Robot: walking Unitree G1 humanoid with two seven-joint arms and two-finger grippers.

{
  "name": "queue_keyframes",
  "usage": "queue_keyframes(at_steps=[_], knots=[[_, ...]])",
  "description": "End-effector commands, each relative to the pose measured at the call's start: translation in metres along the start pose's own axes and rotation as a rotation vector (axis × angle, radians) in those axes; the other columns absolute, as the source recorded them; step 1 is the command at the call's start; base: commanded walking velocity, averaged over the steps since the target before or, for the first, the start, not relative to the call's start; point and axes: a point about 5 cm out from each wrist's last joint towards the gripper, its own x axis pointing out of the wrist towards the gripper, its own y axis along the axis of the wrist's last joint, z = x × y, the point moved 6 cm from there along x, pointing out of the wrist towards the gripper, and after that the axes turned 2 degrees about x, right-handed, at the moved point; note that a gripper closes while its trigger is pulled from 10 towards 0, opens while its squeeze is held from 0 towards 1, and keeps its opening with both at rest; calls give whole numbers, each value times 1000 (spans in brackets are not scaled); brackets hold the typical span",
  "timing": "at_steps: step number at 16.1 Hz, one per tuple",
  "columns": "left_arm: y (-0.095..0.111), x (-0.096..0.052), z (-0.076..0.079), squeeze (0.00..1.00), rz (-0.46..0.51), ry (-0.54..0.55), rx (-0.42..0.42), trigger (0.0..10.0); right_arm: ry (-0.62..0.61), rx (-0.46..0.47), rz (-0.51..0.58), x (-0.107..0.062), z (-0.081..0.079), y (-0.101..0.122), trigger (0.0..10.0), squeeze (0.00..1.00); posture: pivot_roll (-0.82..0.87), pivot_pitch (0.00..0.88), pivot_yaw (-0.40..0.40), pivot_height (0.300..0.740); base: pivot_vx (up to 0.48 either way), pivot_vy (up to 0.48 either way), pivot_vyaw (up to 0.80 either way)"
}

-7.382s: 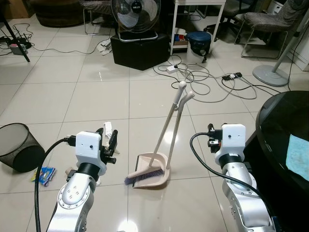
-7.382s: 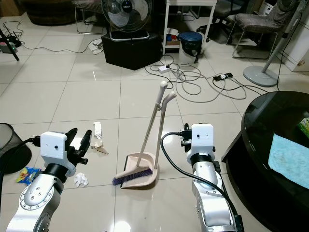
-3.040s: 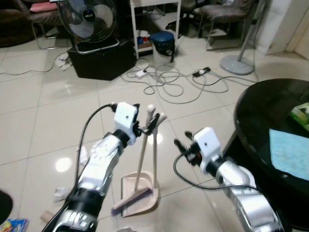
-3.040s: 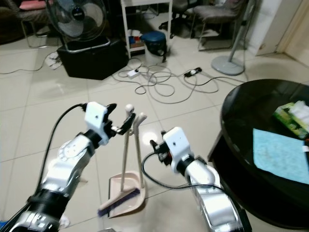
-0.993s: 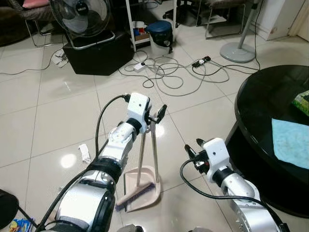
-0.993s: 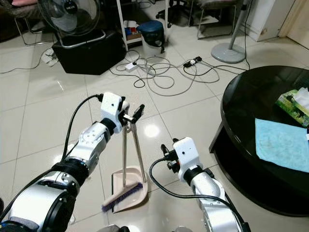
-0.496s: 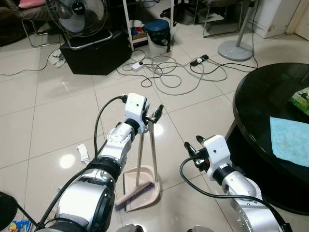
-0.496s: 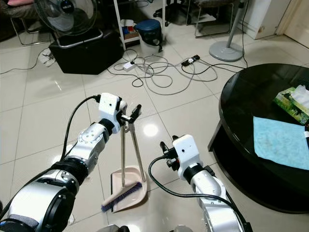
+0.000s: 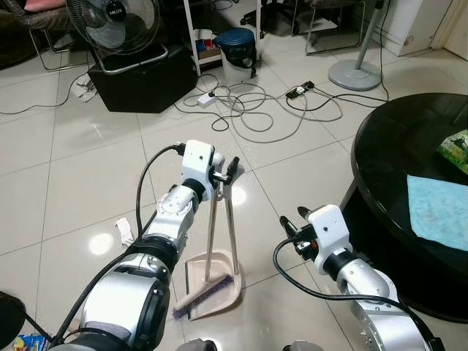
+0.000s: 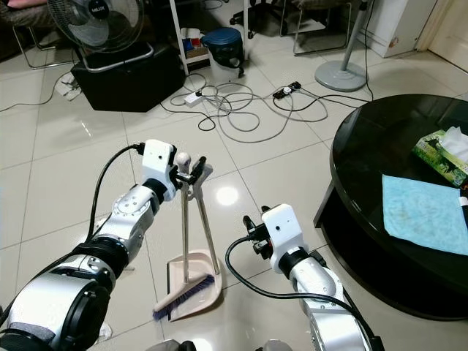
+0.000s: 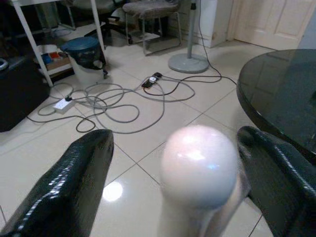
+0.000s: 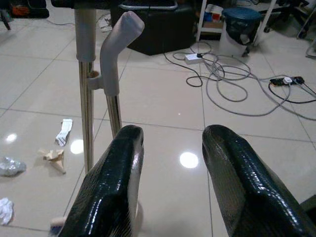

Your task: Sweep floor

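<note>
Before me spreads a pale tiled floor (image 9: 73, 168). On it a pink dustpan (image 9: 216, 281) stands with a brush (image 9: 205, 296) resting in it. To my left lie scraps of paper (image 9: 124, 231). Farther off a tangle of cables (image 9: 256, 117) and a blue bin (image 9: 238, 47) sit on the tiles, a fan on a black box.

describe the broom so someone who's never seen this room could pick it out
On the tiled floor left of the round black table, a pink dustpan stands upright. The broom stands clipped in it, its round-knobbed handle between the left gripper fingers; the dustpan's handle beside it ends angled.
</note>
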Motion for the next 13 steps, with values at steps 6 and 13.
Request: queue_keyframes(at_steps=[6,13], knots=[[-2,0,-1,0,-15,3,8,2039,3,-9,-3,-1,1,-2,10000,0,-179,120,110,740,0,0,0],[-1,1,-1,0,-11,6,2,1961,2,-14,-17,1,5,-10,10000,0,-180,120,110,740,0,0,0]])
